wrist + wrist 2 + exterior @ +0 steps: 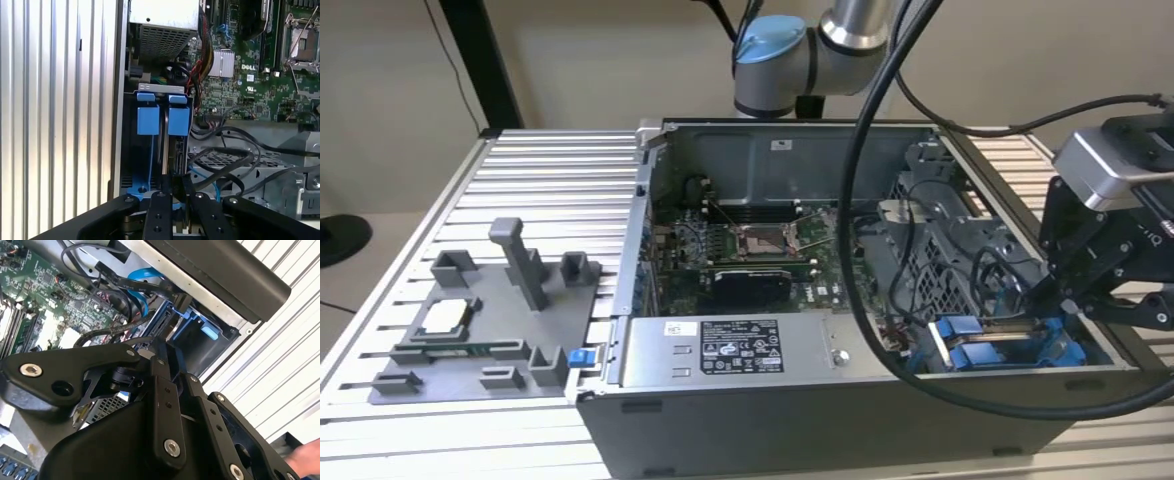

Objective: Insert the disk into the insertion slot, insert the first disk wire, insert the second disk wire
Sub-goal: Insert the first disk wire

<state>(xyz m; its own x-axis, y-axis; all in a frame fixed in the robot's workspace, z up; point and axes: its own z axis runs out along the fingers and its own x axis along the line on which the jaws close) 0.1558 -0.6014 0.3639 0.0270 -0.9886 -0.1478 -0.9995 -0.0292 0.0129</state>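
At the exterior view's left, near that edge of the slotted aluminium table (534,170): a grey fixture plate (467,330) with upright pegs, well apart from the work.

At the table's middle: an open computer case (854,420), with a silver power-supply box (720,350) against its front wall and the green motherboard (747,250) behind that.

Further right, in the case's front corner: the insertion slot (129,150). Seated in it on edge, the disk (178,120) in its blue carrier, just beside a second blue tab (148,120) nearer the case wall.

Behind the case, at the table's rear edge: the arm's grey-and-blue joint (781,50). From there a thick black hose (857,200) loops down across the open case and out over its front corner.

Beyond the case wall on the exterior view's right: the wrist, tilted inward, with the black gripper (1041,298) pointing down into the slot's corner. A blue flat cable (145,275) lies close ahead of it.

Jaws drawn nearly together in the first wrist view. Cannot tell whether anything sits pinched between them.
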